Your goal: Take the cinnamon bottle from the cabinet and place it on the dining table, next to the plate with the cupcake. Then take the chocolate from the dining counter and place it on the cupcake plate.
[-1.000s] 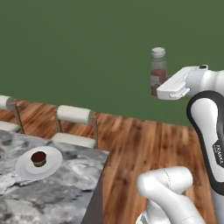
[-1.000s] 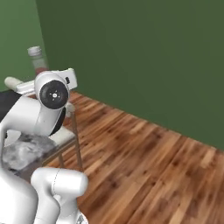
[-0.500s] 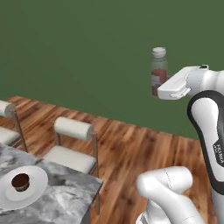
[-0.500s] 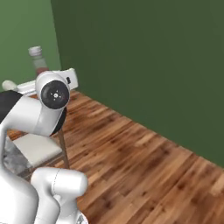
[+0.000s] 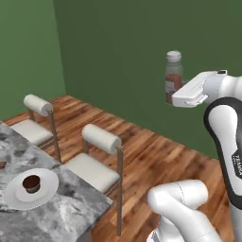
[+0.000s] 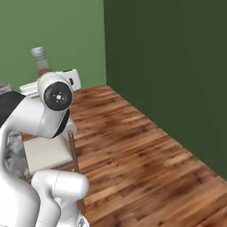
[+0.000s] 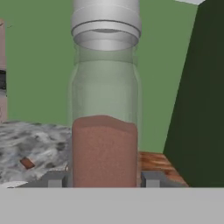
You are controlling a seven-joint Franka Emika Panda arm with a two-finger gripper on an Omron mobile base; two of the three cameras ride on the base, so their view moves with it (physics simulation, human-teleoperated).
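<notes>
The cinnamon bottle [image 5: 174, 77] stands upright in my claw [image 7: 104, 179], high in the air and well away from the marble surface [image 5: 71, 203]. It is clear glass with a grey cap, about half full of brown powder. I judge it light but smooth, stiff and breakable, so a slip or a hard landing is the danger. My two fingertips [image 7: 56, 179] press its lower body from either side, down where the powder sits; that low hold looks sound for keeping it upright, and I would not shift it toward the narrow neck. Below and to my left, the plate [image 5: 14, 197] with the cupcake [image 5: 31, 183] rests near the surface's edge, with bare marble beside it for the bottle. A small brown piece [image 7: 27, 163] lies farther along the marble, perhaps the chocolate. Two chairs [image 5: 97, 165] stand along that side, on the wooden floor [image 6: 142, 146].
</notes>
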